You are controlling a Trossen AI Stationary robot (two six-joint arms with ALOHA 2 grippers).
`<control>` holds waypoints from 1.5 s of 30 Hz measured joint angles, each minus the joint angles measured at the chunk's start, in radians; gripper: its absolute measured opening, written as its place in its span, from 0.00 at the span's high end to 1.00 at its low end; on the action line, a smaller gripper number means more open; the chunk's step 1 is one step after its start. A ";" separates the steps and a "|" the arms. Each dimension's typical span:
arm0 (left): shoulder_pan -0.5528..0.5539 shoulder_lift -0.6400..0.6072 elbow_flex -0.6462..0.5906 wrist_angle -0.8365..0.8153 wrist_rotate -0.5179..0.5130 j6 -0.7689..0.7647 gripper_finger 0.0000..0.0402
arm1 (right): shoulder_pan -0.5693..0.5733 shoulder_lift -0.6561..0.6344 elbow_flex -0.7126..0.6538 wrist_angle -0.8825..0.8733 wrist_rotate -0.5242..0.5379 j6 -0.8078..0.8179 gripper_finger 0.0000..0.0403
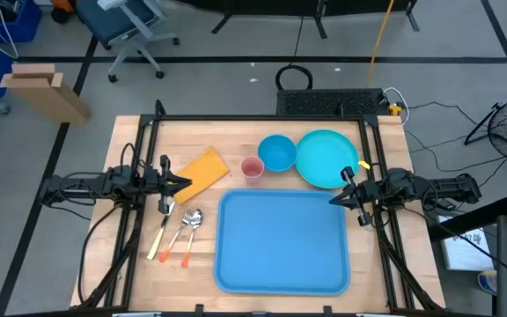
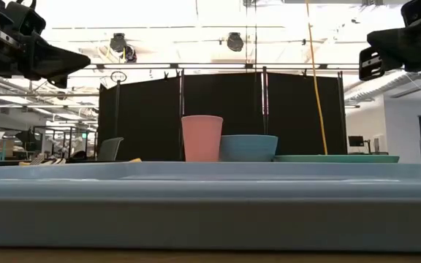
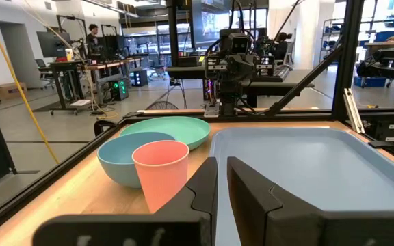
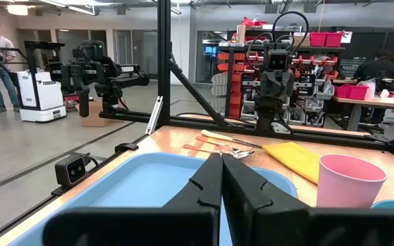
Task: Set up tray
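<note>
The large blue tray (image 1: 282, 242) lies flat on the wooden table, near its front edge, and fills the foreground of the low view (image 2: 210, 197). My left gripper (image 1: 187, 183) is shut and hovers above the table beside the yellow napkin (image 1: 202, 171), pointing at the tray. My right gripper (image 1: 333, 199) is also shut and hovers over the tray's far right corner. Both hang well above the table in the low view, touching nothing. A turquoise plate (image 1: 327, 158), a blue bowl (image 1: 277, 152) and a pink cup (image 1: 252, 168) stand behind the tray.
Three pieces of cutlery, two with orange handles (image 1: 179, 231) and one with a cream-yellow handle, lie left of the tray. The black frame rails (image 1: 148, 132) run along the table's edges. Bare wood shows between the napkin and the tray. People stand in the room beyond the table.
</note>
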 joint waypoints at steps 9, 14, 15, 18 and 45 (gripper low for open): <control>0.000 0.000 0.000 0.000 0.000 0.000 0.91 | 0.000 0.000 0.000 0.000 0.000 0.000 1.00; 0.000 0.000 0.000 0.000 0.000 0.000 0.91 | 0.000 0.000 0.000 0.000 0.000 0.000 1.00; 0.000 0.000 0.000 0.000 0.000 0.000 0.91 | 0.000 0.000 0.000 0.000 0.000 0.000 1.00; 0.000 0.000 0.000 0.000 0.000 0.000 0.91 | 0.000 0.000 0.000 0.000 0.000 0.000 1.00; 0.000 0.000 0.000 0.041 0.001 -0.058 0.91 | 0.001 0.000 0.000 0.091 0.179 -0.010 1.00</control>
